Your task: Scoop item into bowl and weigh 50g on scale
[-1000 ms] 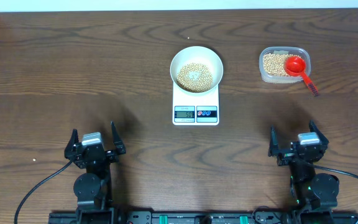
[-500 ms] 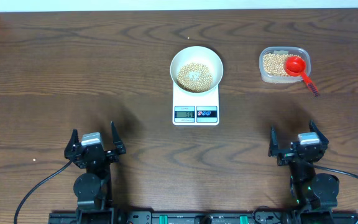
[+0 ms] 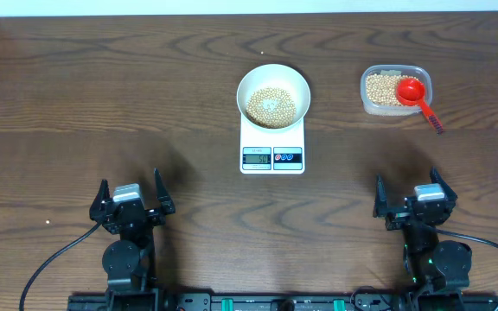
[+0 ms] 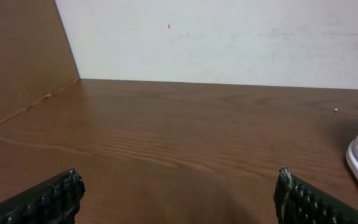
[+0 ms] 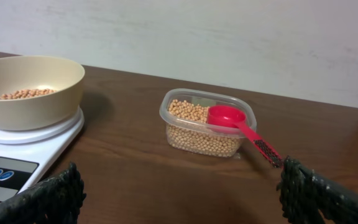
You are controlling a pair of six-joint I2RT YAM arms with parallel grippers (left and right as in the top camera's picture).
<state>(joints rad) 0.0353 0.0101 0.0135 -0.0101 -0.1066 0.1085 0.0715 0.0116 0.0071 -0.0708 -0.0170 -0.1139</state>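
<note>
Round tan beans (image 3: 271, 105) in white bowl (image 3: 273, 74) on scale (image 3: 272, 140); left pincer (image 3: 130, 185), right pincer (image 3: 407, 182) wide apart, empty

white bowl (image 3: 272, 72), tan beans (image 3: 271, 105), white scale (image 3: 262, 138) with red and blue buttons (image 3: 288, 156); at two o'clock, clear tub (image 3: 379, 110), red scoop (image 3: 411, 89); dark woodgrain table (image 3: 102, 104).

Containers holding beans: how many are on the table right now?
2. The white bowl sits on the scale at mid-table; the clear plastic tub, red scoop resting in it, stands off to the right. No others visible.
</note>
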